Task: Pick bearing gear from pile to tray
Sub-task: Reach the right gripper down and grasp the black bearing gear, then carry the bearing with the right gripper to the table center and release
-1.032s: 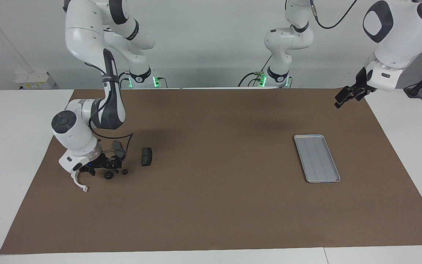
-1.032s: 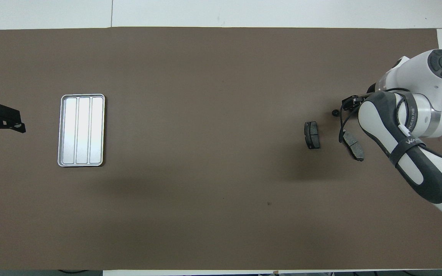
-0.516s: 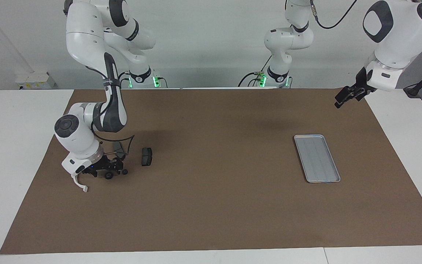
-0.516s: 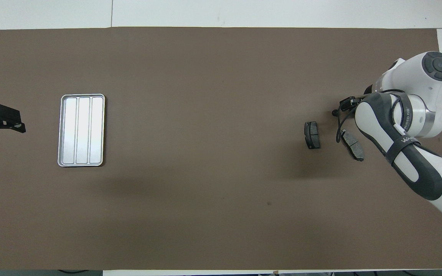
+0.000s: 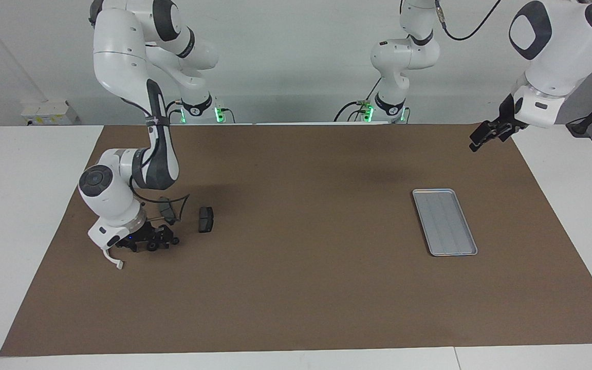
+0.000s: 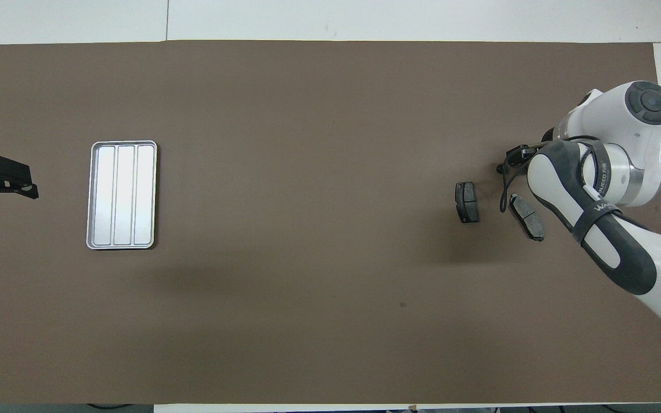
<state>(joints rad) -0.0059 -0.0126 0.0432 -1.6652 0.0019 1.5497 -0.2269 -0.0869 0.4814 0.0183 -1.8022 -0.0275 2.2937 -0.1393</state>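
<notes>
Counter, near edge to far edge.

Left gripper (image 5: 485, 136) hung over the mat at the left arm's end, fingers apart, nothing in them. That arm was waiting.

The tray (image 5: 445, 222) lay flat toward the left arm's end, about midway between the near and far edges, with nothing in it.

The pile sat toward the right arm's end. One brake pad (image 5: 166, 208) lay nearest the robots, partly under my right arm's cable. The second brake pad (image 5: 206, 219) lay beside it, toward the counter's middle. Just farther out, the right gripper (image 5: 144, 241) was down low among the small black round pieces (image 5: 174, 240). The white arc bracket (image 5: 112, 258) lay farthest out, by the wrist.

Step, as I judged it: the pick, with the bearing gear still in the pile. The next move called for closing squarely on one round piece without nudging the pads, then lifting clear and carrying it to the tray.

Hard to read: I could not tell how far the right gripper's fingers stood apart, nor whether they touched a piece. From overhead the forearm covered the round pieces and the bracket.
</notes>
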